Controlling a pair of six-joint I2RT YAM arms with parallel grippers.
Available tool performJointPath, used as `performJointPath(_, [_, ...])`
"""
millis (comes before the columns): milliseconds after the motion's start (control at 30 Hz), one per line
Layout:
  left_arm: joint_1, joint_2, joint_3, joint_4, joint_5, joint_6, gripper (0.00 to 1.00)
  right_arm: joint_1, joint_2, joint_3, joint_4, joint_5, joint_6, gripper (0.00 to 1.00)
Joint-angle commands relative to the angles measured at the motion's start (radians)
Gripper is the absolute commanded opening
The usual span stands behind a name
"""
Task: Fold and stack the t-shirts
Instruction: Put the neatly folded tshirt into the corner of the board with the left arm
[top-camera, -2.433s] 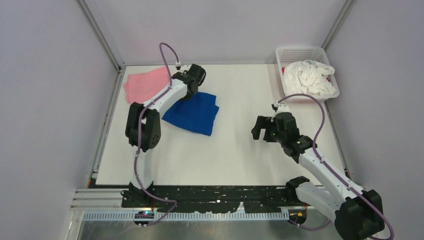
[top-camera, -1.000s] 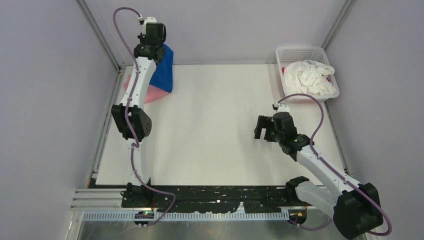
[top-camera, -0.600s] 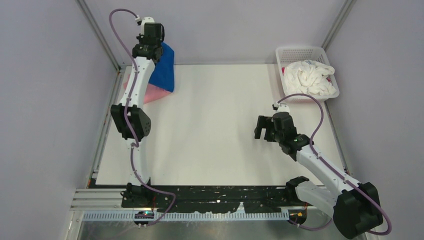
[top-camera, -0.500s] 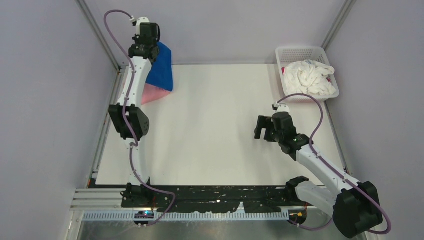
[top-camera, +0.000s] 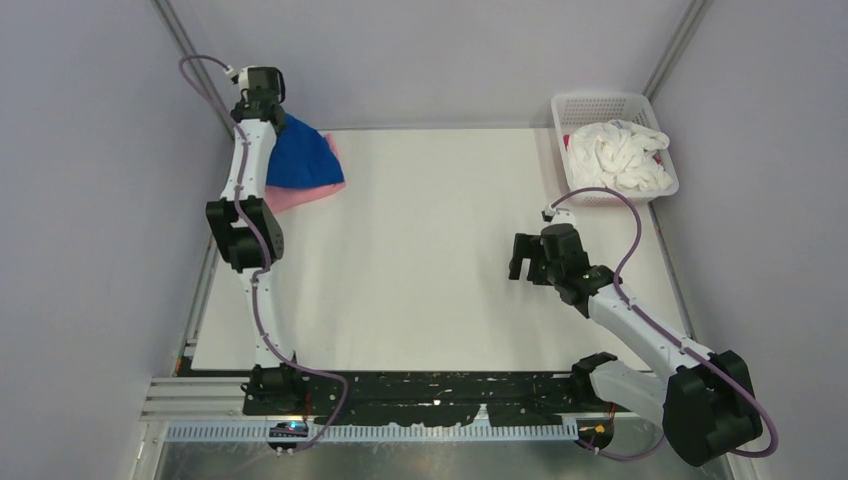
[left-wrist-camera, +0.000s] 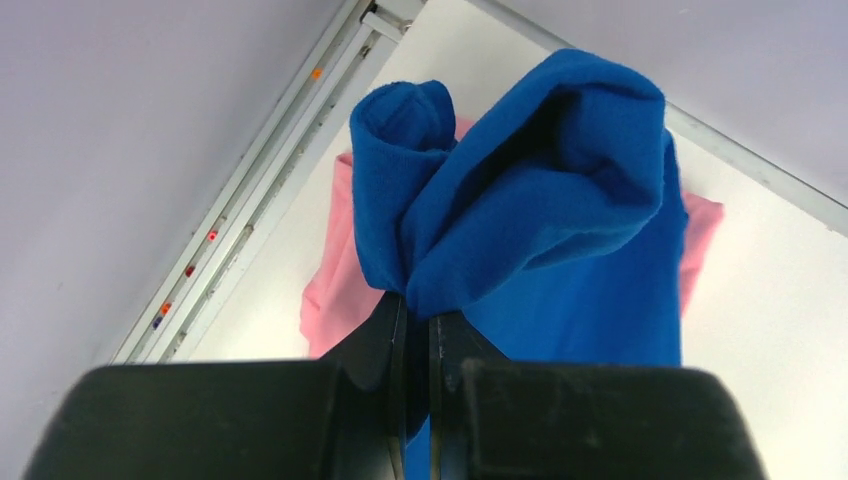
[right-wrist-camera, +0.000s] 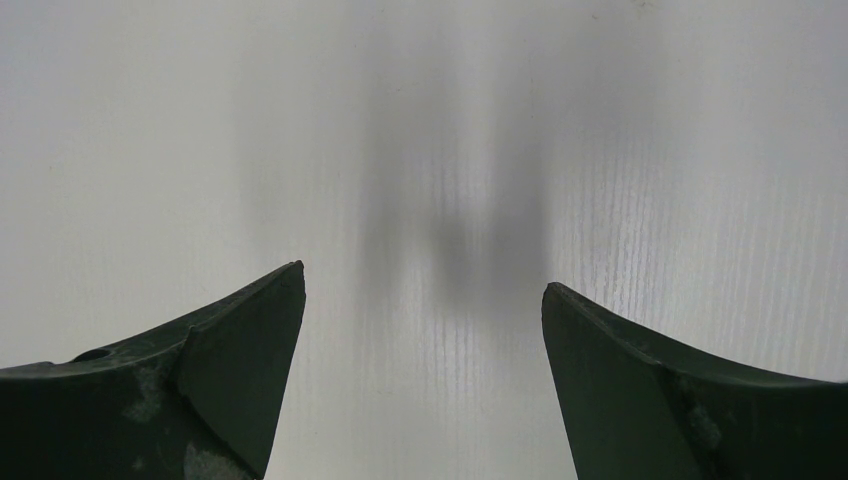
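Top external view: the left gripper (top-camera: 270, 112) is holding the blue t-shirt (top-camera: 302, 162) by one raised edge at the far left corner of the table (top-camera: 430, 270). The shirt's lower part is draping over the pink t-shirt (top-camera: 292, 198), probably so that it settles on top as a stack. The right gripper (top-camera: 518, 258) is hovering at the middle right, well apart from the basket (top-camera: 604, 102).

Left wrist view: the jaws are pinching a bunched fold of blue cloth, and pink cloth is showing beneath it.

Right wrist view: the fingers are standing spread apart above the table, grasping nothing
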Motion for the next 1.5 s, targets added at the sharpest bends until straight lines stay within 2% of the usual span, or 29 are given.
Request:
performJointPath(0, [0.03, 0.006, 0.009, 0.037, 0.049, -0.014, 0.0, -0.001, 0.001, 0.029, 0.033, 0.019, -0.014, 0.95])
performJointPath(267, [0.066, 0.071, 0.036, 0.024, 0.057, 0.004, 0.04, -0.002, -0.003, 0.029, 0.032, 0.026, -0.014, 0.95])
performJointPath(433, [0.092, 0.103, 0.056, 0.008, 0.062, 0.0, 0.16, -0.002, 0.0, 0.03, 0.031, 0.027, -0.015, 0.95])
performJointPath(467, [0.095, 0.105, 0.053, 0.002, 0.061, -0.007, 0.24, -0.002, 0.001, 0.03, 0.03, 0.029, -0.015, 0.95])
performJointPath(567, [0.106, 0.107, 0.051, -0.019, 0.073, -0.036, 0.67, -0.002, 0.003, 0.033, 0.028, 0.029, -0.016, 0.95])
performJointPath(600, [0.106, 0.104, 0.049, -0.025, 0.077, -0.041, 0.78, -0.002, 0.003, 0.033, 0.027, 0.029, -0.016, 0.95])
performJointPath(667, [0.106, 0.095, 0.049, -0.031, 0.081, -0.051, 0.97, -0.002, 0.003, 0.035, 0.024, 0.029, -0.016, 0.95])
performJointPath(700, [0.106, 0.088, 0.048, -0.032, 0.087, -0.055, 0.99, -0.003, 0.002, 0.036, 0.024, 0.029, -0.016, 0.95])
performJointPath(900, [0.103, 0.015, 0.037, -0.049, 0.146, -0.092, 1.0, -0.002, -0.005, 0.035, 0.022, 0.031, -0.014, 0.95])
performJointPath(1000, [0.097, -0.036, -0.032, -0.002, 0.296, -0.124, 1.0, -0.002, -0.003, 0.034, 0.023, 0.032, -0.014, 0.95])
performJointPath(1067, [0.088, -0.059, -0.093, 0.051, 0.469, -0.156, 1.0, -0.002, 0.002, 0.035, 0.023, 0.029, -0.013, 0.95])
performJointPath(1167, [0.066, -0.042, -0.094, 0.075, 0.609, -0.225, 1.0, -0.001, 0.004, 0.035, 0.024, 0.029, -0.014, 0.95])
performJointPath(1300, [0.028, 0.001, -0.081, 0.076, 0.708, -0.296, 1.0, -0.002, 0.0, 0.034, 0.023, 0.027, -0.014, 0.95])
performJointPath(1467, [-0.011, 0.041, -0.151, 0.143, 0.799, -0.378, 1.0, -0.002, -0.007, 0.029, 0.024, 0.028, -0.013, 0.95])
